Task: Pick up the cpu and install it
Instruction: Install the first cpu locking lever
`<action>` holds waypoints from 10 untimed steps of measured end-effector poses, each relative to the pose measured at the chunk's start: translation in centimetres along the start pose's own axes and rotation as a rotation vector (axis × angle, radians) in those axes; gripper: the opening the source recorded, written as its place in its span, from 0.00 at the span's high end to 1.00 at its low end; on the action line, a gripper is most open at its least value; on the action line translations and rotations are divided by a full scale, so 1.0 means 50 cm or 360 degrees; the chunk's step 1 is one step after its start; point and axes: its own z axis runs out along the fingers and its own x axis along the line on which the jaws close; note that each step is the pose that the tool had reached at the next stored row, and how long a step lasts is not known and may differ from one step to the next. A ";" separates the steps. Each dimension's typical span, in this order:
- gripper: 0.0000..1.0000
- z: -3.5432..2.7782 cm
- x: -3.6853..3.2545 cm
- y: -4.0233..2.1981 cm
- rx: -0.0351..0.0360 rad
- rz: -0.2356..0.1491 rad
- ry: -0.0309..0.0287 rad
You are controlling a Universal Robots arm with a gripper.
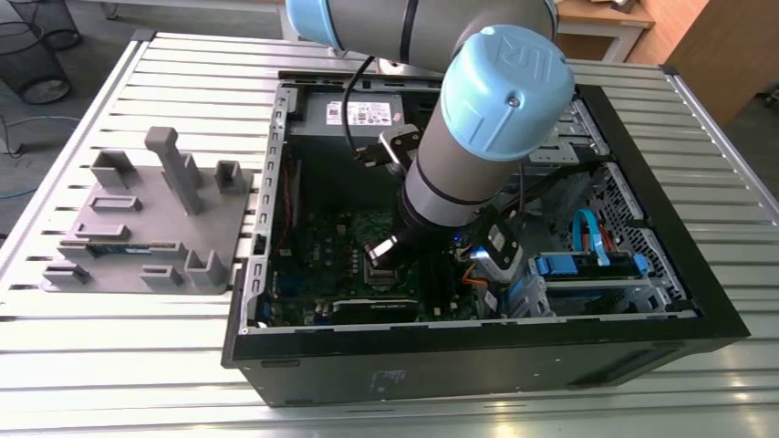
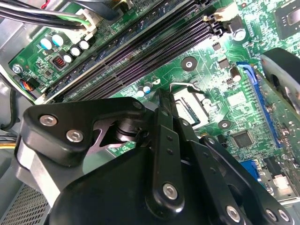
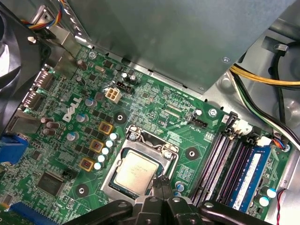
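Observation:
The cpu (image 3: 135,171), a small square chip with a silver top, lies flat in its socket on the green motherboard (image 3: 154,101), with a metal frame (image 3: 150,141) around it. My gripper (image 3: 161,183) hangs just over the chip's edge with its two dark fingers pressed together and nothing showing between them. In the second wrist view the black gripper (image 2: 161,105) reaches down beside the socket's wire lever (image 2: 185,86). In the exterior view the arm stands inside the open computer case (image 1: 487,333), and the gripper (image 1: 396,266) is low over the board.
A grey power supply box (image 3: 187,37) sits beside the board. Memory slots hold a blue stick (image 3: 251,171). Yellow and black cables (image 3: 267,84) run past the case wall. A grey parts fixture (image 1: 146,219) rests on the slatted table at the exterior view's left.

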 end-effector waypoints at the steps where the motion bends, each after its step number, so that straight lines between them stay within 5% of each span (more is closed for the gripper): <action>1: 0.89 0.000 0.000 0.000 0.0000 0.0000 -0.00001; 10: 0.89 0.006 0.000 -0.002 0.0000 0.0000 0.00001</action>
